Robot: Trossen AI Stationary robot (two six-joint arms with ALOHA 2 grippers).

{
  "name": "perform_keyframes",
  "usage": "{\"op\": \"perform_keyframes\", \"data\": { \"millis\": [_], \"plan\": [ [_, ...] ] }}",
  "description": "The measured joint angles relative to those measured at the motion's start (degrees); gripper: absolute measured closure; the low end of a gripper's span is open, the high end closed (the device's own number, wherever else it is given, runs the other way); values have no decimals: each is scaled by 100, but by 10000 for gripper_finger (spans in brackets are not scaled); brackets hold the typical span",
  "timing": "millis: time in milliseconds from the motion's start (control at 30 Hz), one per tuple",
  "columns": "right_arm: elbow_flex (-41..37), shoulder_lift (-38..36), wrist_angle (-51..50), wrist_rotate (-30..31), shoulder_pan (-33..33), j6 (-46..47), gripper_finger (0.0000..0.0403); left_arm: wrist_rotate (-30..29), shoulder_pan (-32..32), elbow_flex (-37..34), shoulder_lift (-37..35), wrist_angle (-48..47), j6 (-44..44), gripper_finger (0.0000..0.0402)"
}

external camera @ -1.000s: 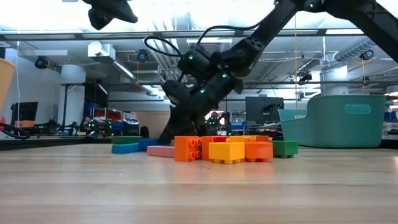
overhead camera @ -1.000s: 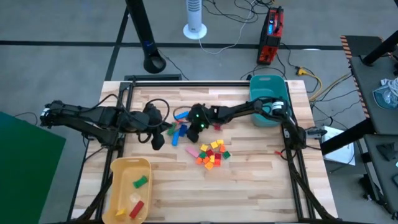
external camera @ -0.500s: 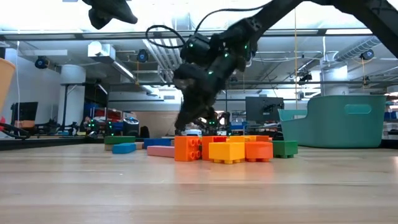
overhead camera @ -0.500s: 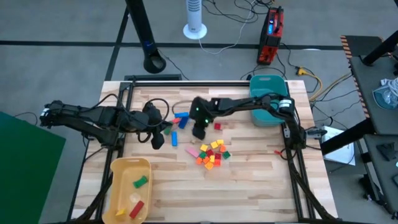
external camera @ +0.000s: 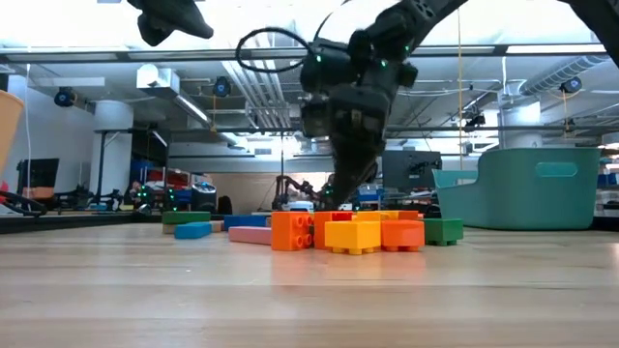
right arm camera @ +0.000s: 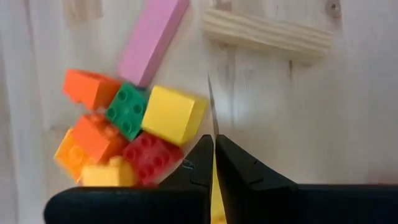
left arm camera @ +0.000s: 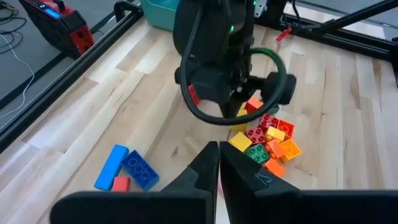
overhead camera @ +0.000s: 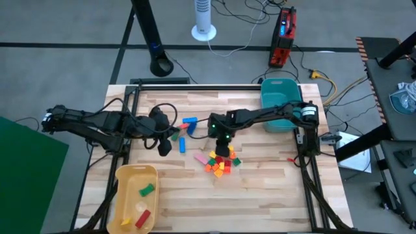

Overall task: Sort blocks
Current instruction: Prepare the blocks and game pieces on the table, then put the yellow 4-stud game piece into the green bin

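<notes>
A pile of small blocks (overhead camera: 221,162) in red, yellow, orange and green lies on the table's middle; it also shows in the low view (external camera: 358,232) and the left wrist view (left arm camera: 264,134). A pink bar (overhead camera: 203,158) lies beside it. Blue blocks (overhead camera: 188,122) lie farther left. My right gripper (overhead camera: 222,142) hangs shut just above the pile's far edge, its tips (right arm camera: 214,146) beside a yellow block (right arm camera: 174,115). My left gripper (overhead camera: 164,147) is shut and empty, left of the blue blocks, above the table.
A yellow tray (overhead camera: 123,179) at the near left holds a green and a red block. A teal bin (overhead camera: 281,97) stands at the far right. A pale wooden strip (right arm camera: 267,34) lies on the table past the pile. Dark frame rails run along the table's left, right and far edges.
My right gripper has risen from the blue blocks and gone toward the table's right and near edges, and now hangs over the far edge of the block pile, pointing down. The pile has stayed where it was.
</notes>
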Motion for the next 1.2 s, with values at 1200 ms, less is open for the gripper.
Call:
{"op": "perform_keyframes", "data": {
  "millis": [1200],
  "plan": [
    [-913, -1793, -2099, 1356, 238, 3146, 363, -29, 11, 703, 4, 7, 599, 401]
  ]
}}
